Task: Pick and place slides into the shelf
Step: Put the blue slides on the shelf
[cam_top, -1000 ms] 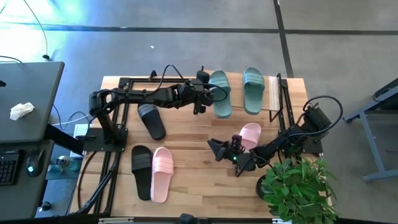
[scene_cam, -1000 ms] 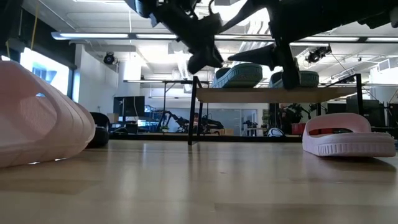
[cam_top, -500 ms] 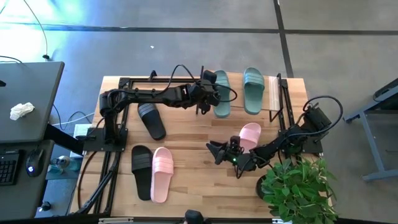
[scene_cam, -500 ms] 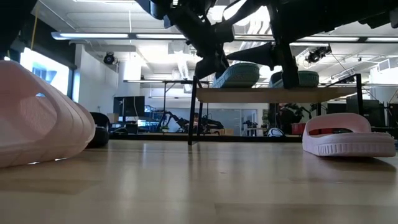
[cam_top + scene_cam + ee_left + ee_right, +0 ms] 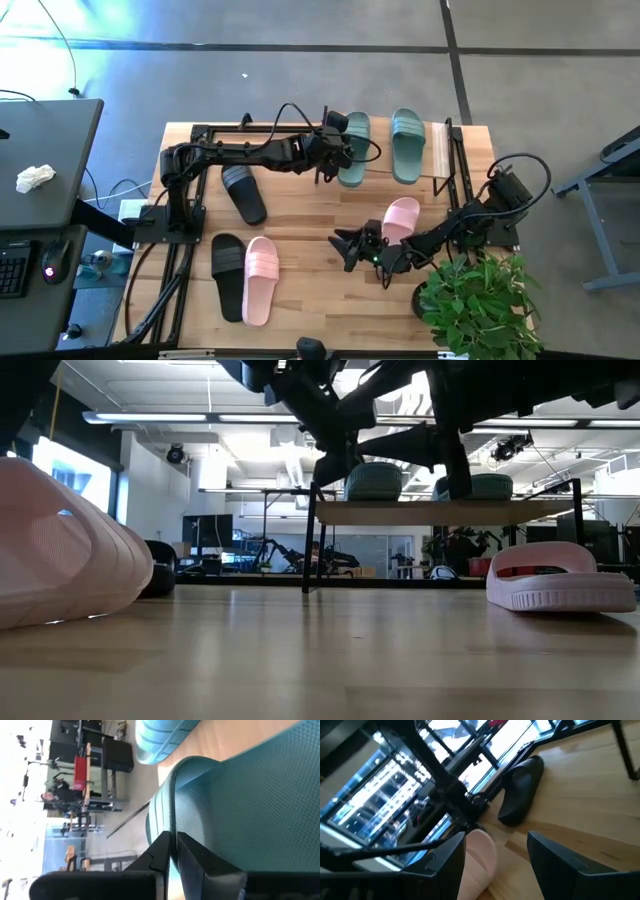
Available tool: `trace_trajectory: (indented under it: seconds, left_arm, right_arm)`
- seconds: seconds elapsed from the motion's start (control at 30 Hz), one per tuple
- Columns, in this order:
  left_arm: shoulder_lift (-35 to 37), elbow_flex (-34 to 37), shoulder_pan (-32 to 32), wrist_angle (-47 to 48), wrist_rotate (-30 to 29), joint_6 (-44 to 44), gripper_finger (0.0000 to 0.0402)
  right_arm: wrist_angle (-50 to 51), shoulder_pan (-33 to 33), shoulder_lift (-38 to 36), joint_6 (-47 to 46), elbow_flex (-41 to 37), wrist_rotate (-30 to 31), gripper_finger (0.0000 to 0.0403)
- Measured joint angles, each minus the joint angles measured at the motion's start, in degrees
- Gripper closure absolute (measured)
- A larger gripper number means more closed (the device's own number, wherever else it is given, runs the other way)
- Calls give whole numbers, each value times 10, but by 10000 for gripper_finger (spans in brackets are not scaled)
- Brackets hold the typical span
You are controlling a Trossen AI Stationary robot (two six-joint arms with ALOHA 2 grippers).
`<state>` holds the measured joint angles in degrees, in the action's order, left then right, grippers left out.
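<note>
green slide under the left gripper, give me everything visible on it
The sage-green slide is an open-toe slip-on with one wide strap and a finely textured, foam-like surface. It lies flat on the shelf top board, beside and apart from its mate. From table height it shows as a rounded hump above the board. The left gripper sits at its edge, fingers nearly together against the slide's side.
</note>
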<state>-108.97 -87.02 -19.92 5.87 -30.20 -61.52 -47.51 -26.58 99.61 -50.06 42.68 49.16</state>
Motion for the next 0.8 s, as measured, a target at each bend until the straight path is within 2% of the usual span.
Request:
trace_trajectory:
  seconds: [0.17,0.37,0.57,0.7,0.8]
  left_arm:
    - [0,0,0,-2,-17,-13,397]
    - [0,0,1,-1,-41,-17,399]
    - [0,-18,0,8,-40,-17,400]
    - [0,-37,1,8,-33,-17,400]
    - [1,-47,0,-2,-4,-17,401]
  right_arm:
    - [23,42,-15,24,0,-77,202]
    - [186,97,-120,83,0,-133,226]
    - [359,122,-275,156,0,-142,279]
    - [419,128,-382,212,0,-141,327]
    - [455,132,-453,241,0,-138,373]
